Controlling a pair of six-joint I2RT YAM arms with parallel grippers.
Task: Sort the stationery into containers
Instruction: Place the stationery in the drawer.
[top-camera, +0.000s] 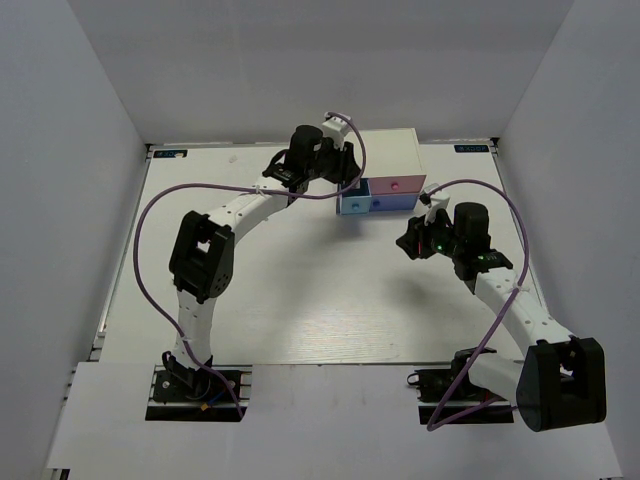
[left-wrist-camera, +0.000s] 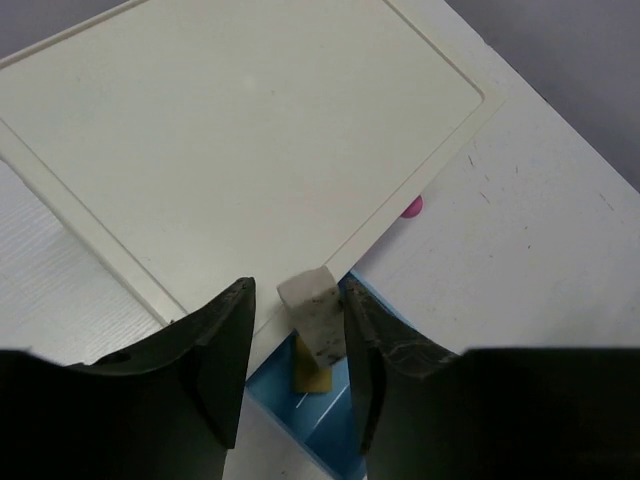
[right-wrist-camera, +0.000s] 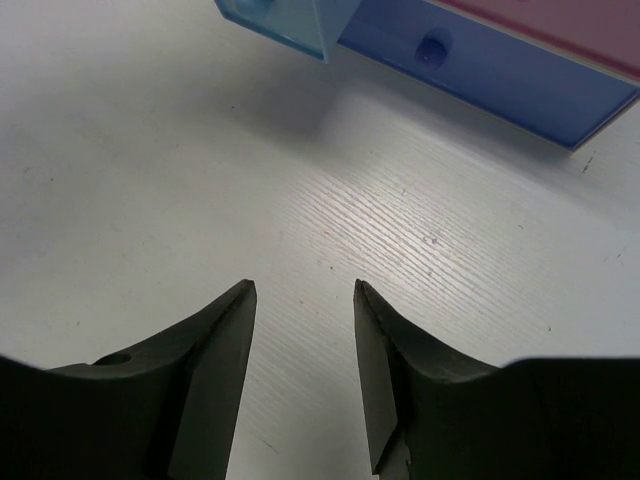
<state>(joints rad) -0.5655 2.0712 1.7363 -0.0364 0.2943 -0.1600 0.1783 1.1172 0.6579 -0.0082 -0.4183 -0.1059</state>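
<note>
My left gripper (top-camera: 343, 178) hangs over the white box (top-camera: 390, 150), above the pulled-out small blue drawer (top-camera: 354, 206). In the left wrist view its jaws (left-wrist-camera: 297, 290) are open. A smudged grey-white eraser block (left-wrist-camera: 318, 318) stands tilted between them, touching the right finger (left-wrist-camera: 385, 350) and apart from the left finger. A yellow block (left-wrist-camera: 312, 375) lies under it in the blue drawer (left-wrist-camera: 335, 425). My right gripper (top-camera: 408, 240) is open and empty (right-wrist-camera: 303, 287) over bare table in front of the drawers. The markers are out of view.
The pink drawer front (top-camera: 395, 185) and the wide blue-purple front (top-camera: 398, 203) are shut; the latter's knob (right-wrist-camera: 432, 47) shows in the right wrist view. A pink knob (left-wrist-camera: 411, 207) peeks from under the box top. Grey walls enclose the table.
</note>
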